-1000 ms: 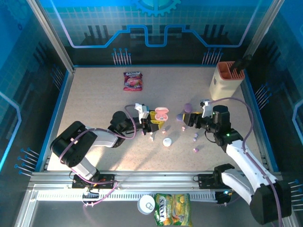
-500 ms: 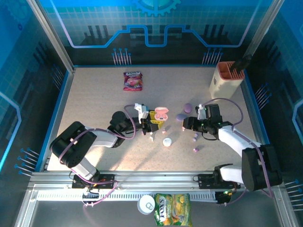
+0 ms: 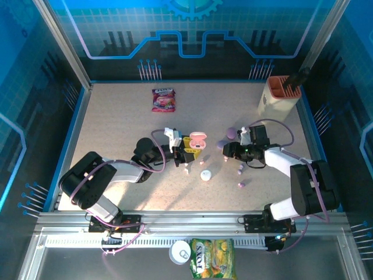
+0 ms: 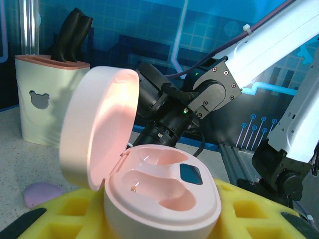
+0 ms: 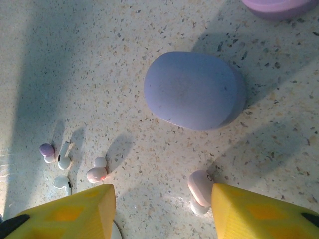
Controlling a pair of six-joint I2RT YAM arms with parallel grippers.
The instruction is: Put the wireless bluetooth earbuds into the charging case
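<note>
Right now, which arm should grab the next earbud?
The right. The right gripper hangs open with a pink earbud right beside one finger, while the left gripper is busy holding the open pink case.

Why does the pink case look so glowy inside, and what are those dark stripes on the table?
Left wrist view: light hits the inside of the open pink case, so it glows; the yellow pads below are blurry. Right wrist view: the stripes are long shadows lying across the table, and the purple case looks sharp.
</note>
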